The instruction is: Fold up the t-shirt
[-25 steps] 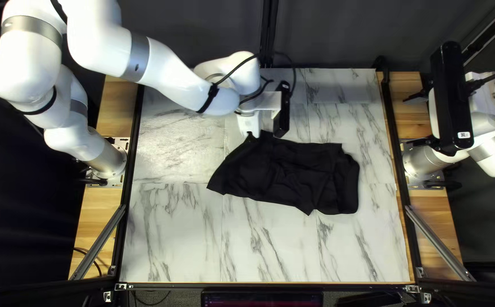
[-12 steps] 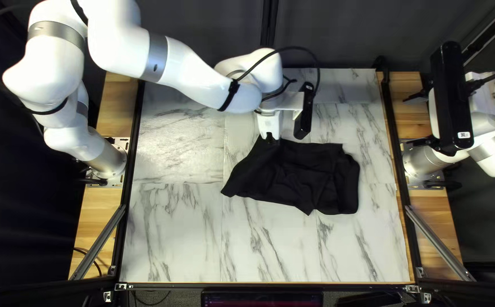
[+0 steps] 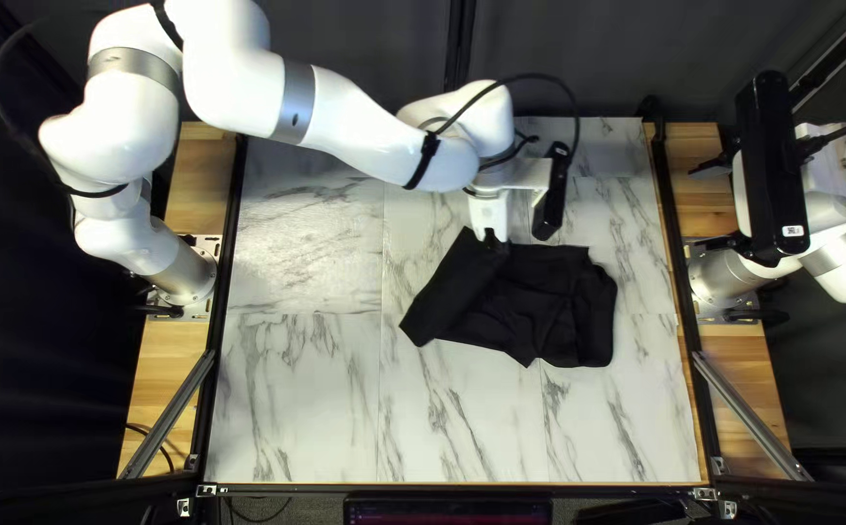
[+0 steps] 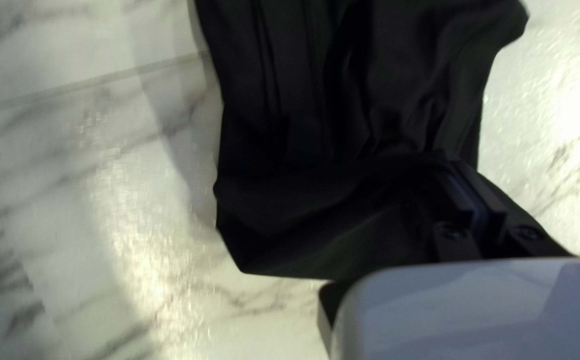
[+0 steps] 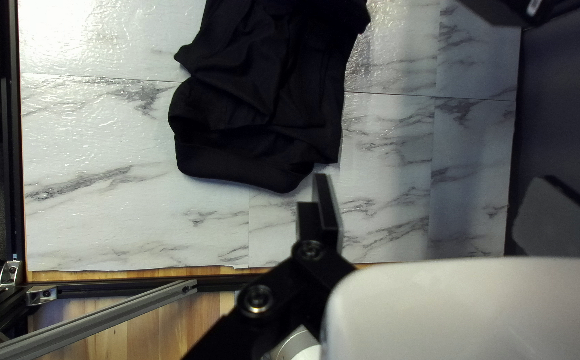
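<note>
The black t-shirt [image 3: 539, 306] lies rumpled on the marble-patterned table, its left part folded over. My left gripper [image 3: 491, 238] is at its far edge, left of centre in the top left view. In the left wrist view my left gripper [image 4: 470, 200] is shut on the cloth [image 4: 290, 207], which drapes from its fingers to the left. My right gripper [image 3: 695, 206] stands open at the right side of the table, apart from the shirt. Seen from the right wrist, the t-shirt [image 5: 263, 113] lies ahead of my right gripper [image 5: 436, 200], nothing between its spread fingers.
Bare table [image 3: 296, 399] surrounds the shirt, widest toward the near and left sides. Dark rails [image 3: 677, 292] run along the table's sides. My left arm [image 3: 345, 112] reaches over the far left part of the table.
My left gripper has moved right, carrying the held cloth along. The shirt's left end has shifted right and turned over onto the rest. My right arm has stayed still.
</note>
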{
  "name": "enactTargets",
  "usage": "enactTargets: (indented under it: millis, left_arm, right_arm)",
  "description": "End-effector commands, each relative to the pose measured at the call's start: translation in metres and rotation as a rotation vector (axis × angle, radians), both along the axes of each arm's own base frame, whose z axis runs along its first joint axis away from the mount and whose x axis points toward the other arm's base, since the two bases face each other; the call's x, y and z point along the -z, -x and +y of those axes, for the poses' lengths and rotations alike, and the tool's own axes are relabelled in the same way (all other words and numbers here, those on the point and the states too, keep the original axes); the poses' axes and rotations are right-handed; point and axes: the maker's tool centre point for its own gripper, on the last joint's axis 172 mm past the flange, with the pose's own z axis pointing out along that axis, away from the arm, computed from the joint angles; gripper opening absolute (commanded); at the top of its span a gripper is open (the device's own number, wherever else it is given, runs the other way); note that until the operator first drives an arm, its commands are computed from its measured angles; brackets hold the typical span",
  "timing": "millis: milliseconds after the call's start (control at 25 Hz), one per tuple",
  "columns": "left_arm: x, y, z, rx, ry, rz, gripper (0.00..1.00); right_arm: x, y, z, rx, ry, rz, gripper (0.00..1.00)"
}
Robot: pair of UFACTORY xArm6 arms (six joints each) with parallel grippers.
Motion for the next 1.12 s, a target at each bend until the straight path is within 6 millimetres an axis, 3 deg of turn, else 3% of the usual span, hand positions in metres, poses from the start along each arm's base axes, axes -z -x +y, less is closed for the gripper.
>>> enactTargets:
  millis: [40,520,560,600,640,680,800,920,1080,1120]
  left_arm:
    - [0.007,-0.011,0.004,-0.005,0.026,-0.034,0.23]
    - [0.008,-0.041,-0.009,0.032,0.086,-0.225,0.17]
    - [0.010,-0.044,-0.009,0.037,0.084,-0.234,0.22]
    - [0.012,-0.045,-0.008,0.038,0.085,-0.238,0.37]
    - [0.016,-0.048,-0.006,0.039,0.088,-0.240,0.92]
    - [0.021,-0.049,-0.004,0.041,0.091,-0.236,1.00]
    - [0.022,-0.044,-0.001,0.046,0.082,-0.222,1.00]
    - [0.008,-0.020,0.001,0.057,0.045,-0.208,1.00]
    - [-0.032,0.034,0.005,0.090,-0.045,-0.200,1.00]
    - [-0.035,0.038,0.006,0.096,-0.058,-0.199,1.00]
  right_arm:
    - [0.000,0.000,0.000,0.000,0.000,0.000,1.00]
    - [0.000,0.000,0.000,0.000,0.000,0.000,1.00]
    - [0.000,0.000,0.000,0.000,0.000,0.000,1.00]
    - [0.000,0.000,0.000,0.000,0.000,0.000,1.00]
    - [0.000,0.000,0.000,0.000,0.000,0.000,1.00]
    - [0.000,0.000,0.000,0.000,0.000,0.000,1.00]
    - [0.000,0.000,0.000,0.000,0.000,0.000,1.00]
    - [0.000,0.000,0.000,0.000,0.000,0.000,1.00]
    - [0.000,0.000,0.000,0.000,0.000,0.000,1.00]
    - [0.000,0.000,0.000,0.000,0.000,0.000,1.00]
